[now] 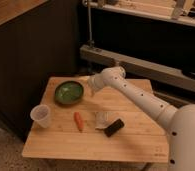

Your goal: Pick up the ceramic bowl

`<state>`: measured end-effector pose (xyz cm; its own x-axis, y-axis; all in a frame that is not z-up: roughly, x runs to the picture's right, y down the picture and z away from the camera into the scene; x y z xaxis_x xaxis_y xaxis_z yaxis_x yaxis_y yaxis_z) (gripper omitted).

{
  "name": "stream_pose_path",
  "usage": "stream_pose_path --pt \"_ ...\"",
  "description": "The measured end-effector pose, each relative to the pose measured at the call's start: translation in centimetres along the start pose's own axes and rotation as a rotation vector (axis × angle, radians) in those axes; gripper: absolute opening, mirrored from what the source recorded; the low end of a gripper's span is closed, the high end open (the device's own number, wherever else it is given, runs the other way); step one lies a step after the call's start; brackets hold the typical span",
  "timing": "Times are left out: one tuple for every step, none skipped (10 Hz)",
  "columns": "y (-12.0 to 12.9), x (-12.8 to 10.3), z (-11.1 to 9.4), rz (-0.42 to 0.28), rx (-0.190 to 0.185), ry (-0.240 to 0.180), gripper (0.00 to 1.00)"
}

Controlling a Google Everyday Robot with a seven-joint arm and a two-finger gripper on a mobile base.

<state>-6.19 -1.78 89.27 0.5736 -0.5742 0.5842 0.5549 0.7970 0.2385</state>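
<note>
The ceramic bowl (68, 92) is round, shallow and dark green with a paler green inside. It sits on the wooden table (136, 137) at the back left. My gripper (90, 89) hangs at the end of the white arm, just right of the bowl's rim and well above the table. It does not touch the bowl.
A translucent plastic cup (41, 115) stands at the table's left edge. An orange carrot (79, 120), a small pale packet (101, 119) and a black block (114, 127) lie mid-table. A dark cabinet wall rises on the left, and a metal rail (141, 67) runs behind.
</note>
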Motion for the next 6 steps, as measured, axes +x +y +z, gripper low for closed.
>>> stream_pose_path --pt "-0.1 0.0 0.3 -0.001 0.012 -0.005 0.79" --pt "-0.1 -0.1 0.5 -0.002 0.013 -0.006 0.79" --pt "-0.1 0.0 0.2 -0.002 0.006 -0.007 0.79" --pt "0.3 0.2 0.3 -0.008 -0.005 -0.021 0.79" --pt "0.7 0.1 1.0 -0.018 -0.014 -0.032 0.79" --pt "0.9 -0.4 2.3 -0.031 -0.023 -0.047 0.79"
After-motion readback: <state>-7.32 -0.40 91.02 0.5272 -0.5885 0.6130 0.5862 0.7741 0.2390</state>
